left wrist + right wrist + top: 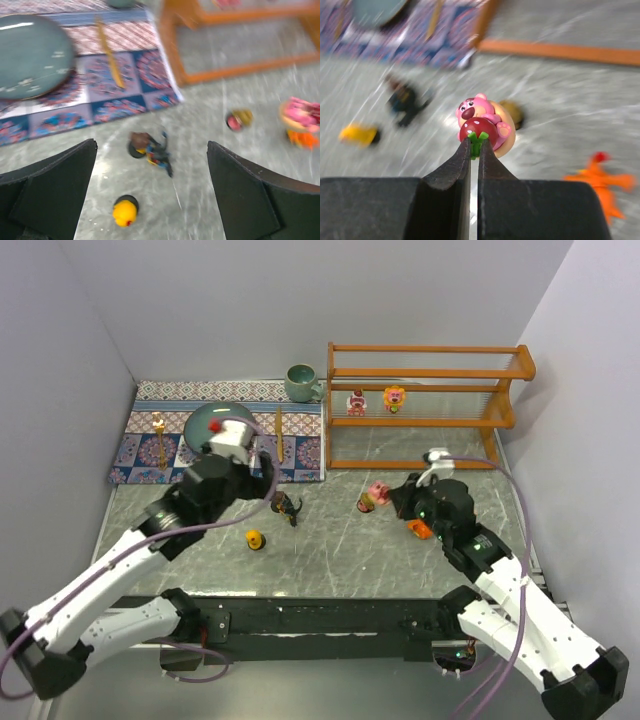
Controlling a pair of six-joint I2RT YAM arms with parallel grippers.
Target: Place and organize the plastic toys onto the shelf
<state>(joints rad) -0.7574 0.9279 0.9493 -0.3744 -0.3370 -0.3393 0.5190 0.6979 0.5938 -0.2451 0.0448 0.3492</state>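
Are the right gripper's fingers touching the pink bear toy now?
Touching. The right wrist view shows the right gripper shut on the green leaf at the front of the pink bear toy, with no gap.

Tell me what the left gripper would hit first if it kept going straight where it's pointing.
Probably the wooden shelf: the open left gripper is high up and points more forward than down, so its line passes over the dark spiky toy on the tabletop. Depth is hard to judge.

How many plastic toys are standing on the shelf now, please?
2: a pink-red toy and a yellow-orange toy, side by side on the shelf, middle tier; rails could hide others.
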